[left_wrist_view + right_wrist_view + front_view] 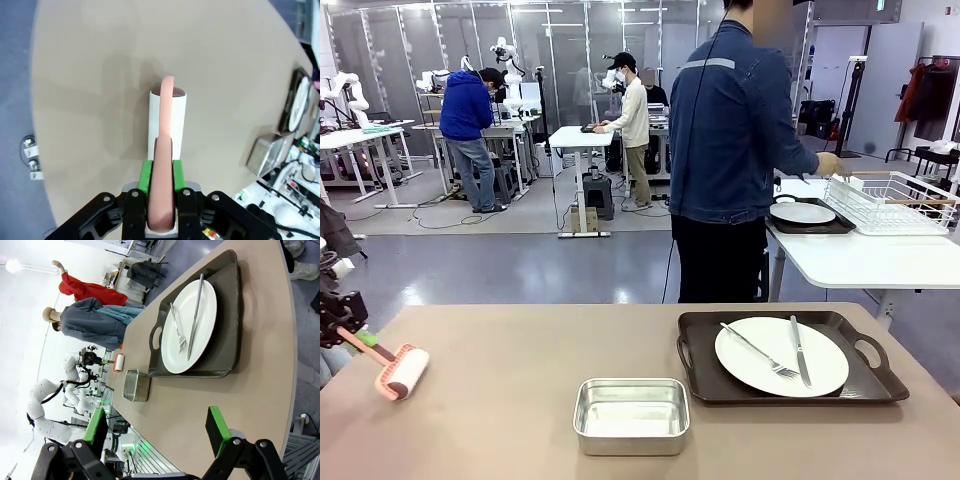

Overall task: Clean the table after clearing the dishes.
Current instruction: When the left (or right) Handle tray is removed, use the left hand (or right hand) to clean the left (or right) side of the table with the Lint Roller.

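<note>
A white plate (781, 356) with a fork (758, 350) and a knife (799, 350) lies on a dark brown tray (695, 355) at the right of the tan table (500, 420). A second plate (802, 212) on a tray rests on the white side table, by the person's hand (830, 163). At the table's left edge my left gripper (350, 330) is shut on the pink handle of a white lint roller (405, 372). The left wrist view has that gripper (161, 172) clamped on the handle, with the roller (169, 117) over the tabletop. My right gripper (157, 432) hangs open above the table, short of the plate (192, 320).
A shiny steel pan (631, 415) sits at front centre, left of the tray. The person (730, 150) stands at the far side, turned to the white table (860, 262), which carries a white wire rack (890, 200). Bare tabletop lies between roller and pan.
</note>
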Tool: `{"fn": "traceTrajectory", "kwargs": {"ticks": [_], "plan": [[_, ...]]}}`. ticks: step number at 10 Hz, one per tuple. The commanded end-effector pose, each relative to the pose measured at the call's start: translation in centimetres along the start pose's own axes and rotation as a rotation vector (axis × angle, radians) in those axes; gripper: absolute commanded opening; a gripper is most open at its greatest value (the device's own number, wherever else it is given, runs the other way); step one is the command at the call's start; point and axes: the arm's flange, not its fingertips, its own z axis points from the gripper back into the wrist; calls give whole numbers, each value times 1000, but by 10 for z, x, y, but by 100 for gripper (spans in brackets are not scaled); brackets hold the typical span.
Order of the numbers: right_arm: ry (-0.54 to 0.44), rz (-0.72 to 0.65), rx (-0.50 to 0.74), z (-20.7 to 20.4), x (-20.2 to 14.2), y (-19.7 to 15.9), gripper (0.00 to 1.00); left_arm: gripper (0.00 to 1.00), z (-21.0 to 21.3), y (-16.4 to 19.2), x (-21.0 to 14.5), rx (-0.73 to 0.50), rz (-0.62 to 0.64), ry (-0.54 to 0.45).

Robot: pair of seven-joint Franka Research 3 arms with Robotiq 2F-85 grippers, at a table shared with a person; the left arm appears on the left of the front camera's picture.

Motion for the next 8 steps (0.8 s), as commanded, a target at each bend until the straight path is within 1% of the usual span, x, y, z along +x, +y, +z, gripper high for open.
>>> {"fn": "traceTrajectory", "kwargs": {"ticks": [1,3,4,6,8], "plan": [[-4,3,10,1,0,3,100,21,1,-1,-13,114,46,-18],[-4,3,10,1,0,3,100,21,11,-14,-18,143,33,-37],[-4,3,10,1,0,3,100,21,21,-27,-23,157,12,-52],[-4,3,10,1,0,3,100,21,47,-61,-41,210,-16,-88],[-4,3,10,1,0,3,100,21,71,-110,-62,265,-56,-122]]}}
